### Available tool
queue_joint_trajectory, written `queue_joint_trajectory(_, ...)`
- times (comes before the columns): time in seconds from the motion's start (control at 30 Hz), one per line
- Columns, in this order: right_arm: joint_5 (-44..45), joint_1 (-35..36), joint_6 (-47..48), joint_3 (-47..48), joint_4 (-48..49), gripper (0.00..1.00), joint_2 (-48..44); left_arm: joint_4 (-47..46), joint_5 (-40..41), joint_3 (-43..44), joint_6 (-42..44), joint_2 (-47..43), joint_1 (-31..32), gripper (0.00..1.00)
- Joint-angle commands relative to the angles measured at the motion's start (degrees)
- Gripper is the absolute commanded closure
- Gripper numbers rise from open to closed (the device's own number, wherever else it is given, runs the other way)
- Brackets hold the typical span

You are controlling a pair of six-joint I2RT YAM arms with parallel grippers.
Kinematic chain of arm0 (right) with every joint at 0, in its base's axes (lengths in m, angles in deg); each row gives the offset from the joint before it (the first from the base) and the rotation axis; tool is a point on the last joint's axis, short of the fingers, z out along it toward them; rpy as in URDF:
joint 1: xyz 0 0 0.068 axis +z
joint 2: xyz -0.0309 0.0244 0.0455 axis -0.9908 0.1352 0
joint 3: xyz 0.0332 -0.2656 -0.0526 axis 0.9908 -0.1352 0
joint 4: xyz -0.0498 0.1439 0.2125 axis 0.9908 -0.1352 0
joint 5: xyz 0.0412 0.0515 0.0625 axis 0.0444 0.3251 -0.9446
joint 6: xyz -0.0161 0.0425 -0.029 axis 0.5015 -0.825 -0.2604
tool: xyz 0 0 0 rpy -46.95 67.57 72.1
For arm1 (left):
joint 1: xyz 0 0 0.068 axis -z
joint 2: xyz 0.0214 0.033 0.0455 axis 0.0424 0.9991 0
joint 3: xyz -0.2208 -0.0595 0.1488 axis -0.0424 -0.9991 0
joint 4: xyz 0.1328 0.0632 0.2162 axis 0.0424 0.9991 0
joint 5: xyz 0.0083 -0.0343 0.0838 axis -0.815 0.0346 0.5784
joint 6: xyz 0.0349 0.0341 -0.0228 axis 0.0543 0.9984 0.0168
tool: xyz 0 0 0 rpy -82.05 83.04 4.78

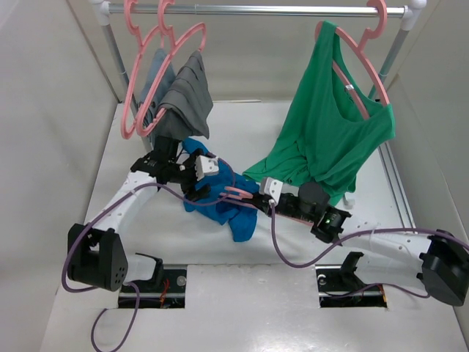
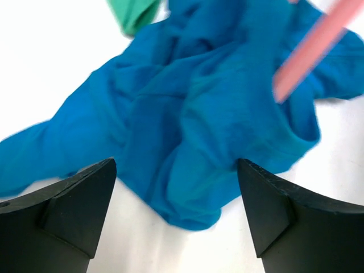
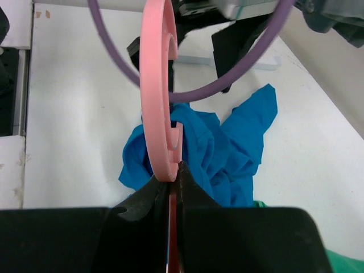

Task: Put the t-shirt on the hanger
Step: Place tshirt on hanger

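Three views for you: one high and wide, two riding the wrists up close.

Your top camera sits above and behind the arm bases (image 1: 157, 282), looking down and forward over the whole table (image 1: 242, 323) to the rail (image 1: 256, 10) at the far end. Your left wrist camera looks out between the fingers of the left gripper (image 2: 176, 168), very near the t-shirt (image 2: 199, 125), which fills most of its picture. Your right wrist camera looks past the right gripper (image 3: 173, 170) and along the hanger (image 3: 156, 96), close in, with tabletop beyond. All three share that t-shirt and hanger at mid-table.
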Motion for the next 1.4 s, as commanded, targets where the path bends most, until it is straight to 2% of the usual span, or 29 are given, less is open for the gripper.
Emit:
queue_joint_trajectory(0.0, -1.1, 0.0, 0.6, 2.0, 2.8, 1.00, -2.0, 3.6, -8.3, -2.5, 8.3, -2.0, -0.1, 0.14)
queue_joint_trajectory(0.07, -1.1, 0.0, 0.6, 2.0, 2.8, 1.00, -2.0, 2.7, -8.9, -3.6, 10.6, -2.0, -0.1, 0.09)
queue_joint_trajectory(0.2, -1.1, 0.0, 0.6, 2.0, 2.8, 1.00, -2.0, -1.4, -8.2, -4.9, 11.2, -1.4, 1.1, 0.09)
queue_joint_trajectory(0.3, -1.1, 0.0, 0.6, 2.0, 2.8, 1.00, -2.6, -7.1, -6.6, -6.1, 8.5, -0.8, 2.8, 0.09)
queue_joint_trajectory(0.47, -1.1, 0.0, 0.6, 2.0, 2.8, 1.00, -2.6, -17.0, -4.9, -7.3, 4.1, 0.9, 3.5, 0.20)
queue_joint_trajectory(0.5, -1.1, 0.0, 0.6, 2.0, 2.8, 1.00, -3.1, -17.5, -4.3, -7.3, 4.1, 0.9, 3.5, 0.29)
queue_joint_trajectory(0.6, -0.5, 0.0, 0.6, 2.0, 2.8, 1.00, -3.1, -15.8, -3.6, -7.3, 6.7, 2.2, 6.1, 0.43)
queue_joint_trajectory(0.77, 0.6, 0.0, 0.0, 2.0, 2.8, 1.00, -3.6, -10.7, -6.5, -6.7, 8.2, 2.2, 8.7, 0.80)
queue_joint_trajectory(0.8, 1.2, 0.0, 0.0, 2.0, 2.8, 1.00, -3.6, -9.6, -8.4, -5.1, 7.2, 2.2, 8.7, 0.92)
queue_joint_trajectory(0.83, 1.2, 0.0, 0.0, 2.0, 2.8, 1.00, -3.6, -7.1, -9.4, -4.3, 7.2, 2.2, 8.7, 0.94)
queue_joint_trajectory(0.9, 1.9, 0.0, 0.0, 2.0, 2.8, 1.00, -3.6, -3.3, -12.6, -1.3, 7.9, 1.5, 8.7, 0.94)
queue_joint_trajectory(1.07, 1.9, 0.0, 0.0, 3.6, 3.9, 1.00, -1.8, 7.6, -19.1, 3.5, 9.5, 0.4, 10.6, 0.78)
queue_joint_trajectory(1.23, 0.6, 0.0, 0.0, 5.2, 5.8, 1.00, -0.5, 7.2, -19.8, 4.7, 5.7, -0.8, 12.9, 0.77)
queue_joint_trajectory(1.3, 0.6, 0.0, 0.0, 5.7, 5.8, 1.00, 0.1, 4.3, -17.5, 2.6, 4.1, -0.8, 12.9, 0.87)
queue_joint_trajectory(1.33, 0.6, 0.0, 0.0, 5.7, 5.8, 1.00, 0.1, 3.3, -16.4, 1.9, 2.4, -0.8, 12.9, 1.00)
queue_joint_trajectory(1.37, 0.6, 0.0, 0.0, 5.7, 5.8, 1.00, 0.1, 2.5, -14.2, 1.4, 1.4, -1.3, 12.9, 1.00)
